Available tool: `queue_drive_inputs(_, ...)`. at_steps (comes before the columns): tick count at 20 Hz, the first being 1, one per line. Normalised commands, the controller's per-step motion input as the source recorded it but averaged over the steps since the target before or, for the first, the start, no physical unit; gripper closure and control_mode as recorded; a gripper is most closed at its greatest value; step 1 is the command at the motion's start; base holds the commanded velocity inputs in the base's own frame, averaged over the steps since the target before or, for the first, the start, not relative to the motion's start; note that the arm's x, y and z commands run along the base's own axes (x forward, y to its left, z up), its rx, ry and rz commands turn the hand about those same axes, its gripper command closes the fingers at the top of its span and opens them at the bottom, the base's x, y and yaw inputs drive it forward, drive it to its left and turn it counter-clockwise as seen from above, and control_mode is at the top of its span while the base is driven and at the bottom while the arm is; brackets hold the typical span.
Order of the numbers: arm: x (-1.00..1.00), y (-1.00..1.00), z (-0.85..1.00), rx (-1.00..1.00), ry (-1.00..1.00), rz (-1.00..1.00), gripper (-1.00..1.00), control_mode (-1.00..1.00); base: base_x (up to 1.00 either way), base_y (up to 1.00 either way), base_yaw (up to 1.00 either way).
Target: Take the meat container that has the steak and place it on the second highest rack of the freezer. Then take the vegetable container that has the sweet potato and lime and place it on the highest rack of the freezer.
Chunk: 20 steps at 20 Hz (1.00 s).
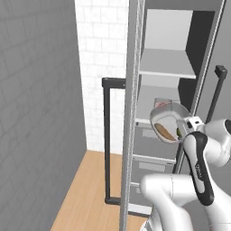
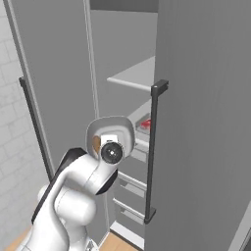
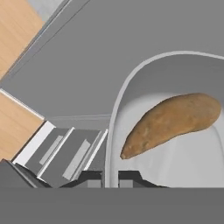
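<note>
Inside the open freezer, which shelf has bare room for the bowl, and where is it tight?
The highest rack is bare from the freezer wall to its front edge. The shelf below is crowded: the meat container sits near the front edge, and the gripper, shut on the vegetable container with the sweet potato, is outside the freezer.

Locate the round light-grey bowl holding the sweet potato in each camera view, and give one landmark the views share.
Left base view: the round light-grey bowl is right of centre, tilted, in front of the open freezer's shelves.
Right base view: its rim arcs left of centre, above the arm's wrist.
Hand view: its rim curves across the right half, and the shut pincer grips it.
Shared landmark: the tan-orange sweet potato inside it.
</note>
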Motion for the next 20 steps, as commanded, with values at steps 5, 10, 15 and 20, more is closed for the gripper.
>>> queue_drive_inputs(5, 0.03, 0.0, 1.0, -0.08, -0.3, -0.09, 1.0, -1.0, 0.0, 0.0, 0.0)
queue_drive_inputs(10, 0.3, 0.06, 0.95, -0.06, -0.2, -0.23, 1.0, -1.0, 0.0, 0.0, 0.0)
queue_drive_inputs(15, 0.52, 0.21, 0.76, -0.07, -0.03, -0.27, 1.0, -1.0, 0.0, 0.0, 0.0)
queue_drive_inputs(20, 0.98, -0.08, 0.78, 0.0, 0.05, -0.18, 1.0, -1.0, 0.0, 0.0, 0.0)
